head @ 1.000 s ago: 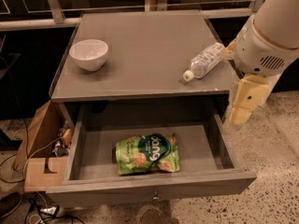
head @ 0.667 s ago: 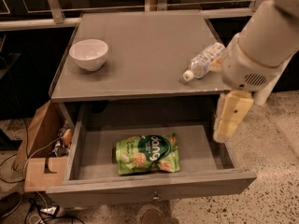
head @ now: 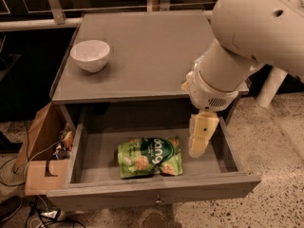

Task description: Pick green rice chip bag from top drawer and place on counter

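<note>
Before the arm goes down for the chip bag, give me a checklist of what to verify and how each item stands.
1. Top drawer pulled open: ok.
2. Green rice chip bag lying flat on the drawer floor, nothing on it: ok.
3. Gripper above the bag: not ok; it hangs in the drawer to the bag's right.
4. Bare counter beside the white bowl for placing: ok.
5. Counter area hidden behind the arm: cannot tell.

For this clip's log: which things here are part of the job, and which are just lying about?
Job: green rice chip bag, lying in the open top drawer; counter; tool, over the drawer, right of the bag.
Lying about: white bowl on the counter; cardboard box on the floor beside the cabinet.
</note>
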Robot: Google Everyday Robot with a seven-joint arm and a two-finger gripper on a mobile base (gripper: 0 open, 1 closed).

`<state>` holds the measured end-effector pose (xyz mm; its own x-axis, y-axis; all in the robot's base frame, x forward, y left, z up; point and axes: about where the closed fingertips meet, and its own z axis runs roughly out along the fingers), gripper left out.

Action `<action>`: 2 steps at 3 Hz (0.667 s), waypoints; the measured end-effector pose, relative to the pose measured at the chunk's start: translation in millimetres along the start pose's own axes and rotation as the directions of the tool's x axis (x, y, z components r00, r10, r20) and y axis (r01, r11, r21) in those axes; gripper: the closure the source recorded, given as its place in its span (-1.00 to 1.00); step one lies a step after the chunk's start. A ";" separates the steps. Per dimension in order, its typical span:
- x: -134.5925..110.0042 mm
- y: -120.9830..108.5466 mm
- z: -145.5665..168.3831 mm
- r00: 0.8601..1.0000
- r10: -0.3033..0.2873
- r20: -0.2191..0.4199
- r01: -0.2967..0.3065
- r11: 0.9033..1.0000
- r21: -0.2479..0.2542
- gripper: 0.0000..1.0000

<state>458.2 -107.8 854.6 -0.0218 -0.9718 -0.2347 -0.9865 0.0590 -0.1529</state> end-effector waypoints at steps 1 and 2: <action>-0.2 0.0 0.4 1.000 0.000 0.000 0.000 1.000 0.000 -1.00; 0.1 -1.1 23.0 1.000 0.012 -0.015 -0.012 1.000 -0.003 -1.00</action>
<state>463.0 -102.8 832.7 -0.0359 -0.9744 -0.2217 -0.9866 0.0700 -0.1476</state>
